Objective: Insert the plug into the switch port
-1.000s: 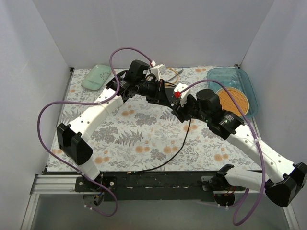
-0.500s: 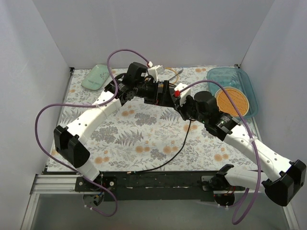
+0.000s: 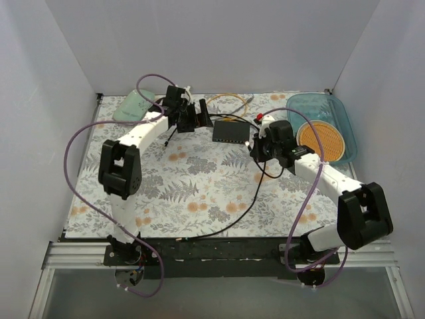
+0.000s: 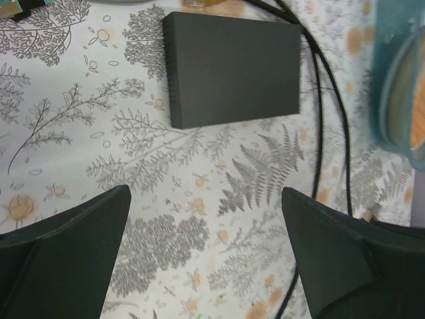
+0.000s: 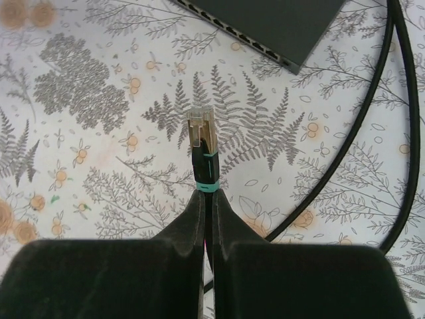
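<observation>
The switch (image 3: 230,131) is a flat dark grey box lying on the floral mat at the back centre; in the left wrist view the switch (image 4: 232,70) lies ahead of my fingers. Its row of ports (image 5: 234,34) shows in the right wrist view. My left gripper (image 3: 206,120) stands open just left of the switch, with nothing between its fingers (image 4: 66,246). My right gripper (image 5: 207,198) is shut on the black cable just behind the plug (image 5: 202,136), a clear-tipped connector with a teal band. The plug points towards the ports, a short way off them.
The black cable (image 3: 247,207) loops from the right gripper down to the mat's near edge. A teal tray (image 3: 339,113) holding an orange disc (image 3: 322,141) stands at the back right. A pale green object (image 3: 133,106) lies back left, and a yellow cable (image 3: 229,100) behind the switch.
The left gripper opened, let go of the black cable and drew back to the left. The right gripper shut on the cable behind the plug and moved right. The switch now lies uncovered.
</observation>
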You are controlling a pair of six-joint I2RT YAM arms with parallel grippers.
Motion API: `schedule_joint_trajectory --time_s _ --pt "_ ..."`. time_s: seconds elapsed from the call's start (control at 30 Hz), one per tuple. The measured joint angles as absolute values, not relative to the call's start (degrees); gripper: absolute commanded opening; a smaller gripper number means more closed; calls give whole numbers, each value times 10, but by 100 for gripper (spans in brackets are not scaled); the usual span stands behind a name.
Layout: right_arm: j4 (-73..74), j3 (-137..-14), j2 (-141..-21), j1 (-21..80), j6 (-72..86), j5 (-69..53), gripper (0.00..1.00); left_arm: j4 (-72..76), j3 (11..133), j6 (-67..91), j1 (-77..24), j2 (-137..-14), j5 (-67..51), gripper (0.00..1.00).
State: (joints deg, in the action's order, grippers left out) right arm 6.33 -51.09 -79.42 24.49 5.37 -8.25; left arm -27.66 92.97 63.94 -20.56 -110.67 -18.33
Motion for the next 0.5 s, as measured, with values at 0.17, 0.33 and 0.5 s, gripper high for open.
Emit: schedule_joint_trajectory --time_s 0.17,0.33,0.5 --pt "63 -580 -870 238 74 -29 1 -251 1053 639 -212 -1270 -184 98" --pt "59 -641 -953 211 83 -4 1 -213 1125 633 -214 -1367 -187 98" --pt "51 -668 -1023 175 97 -33 1 -176 1160 622 -215 -1403 -199 97"
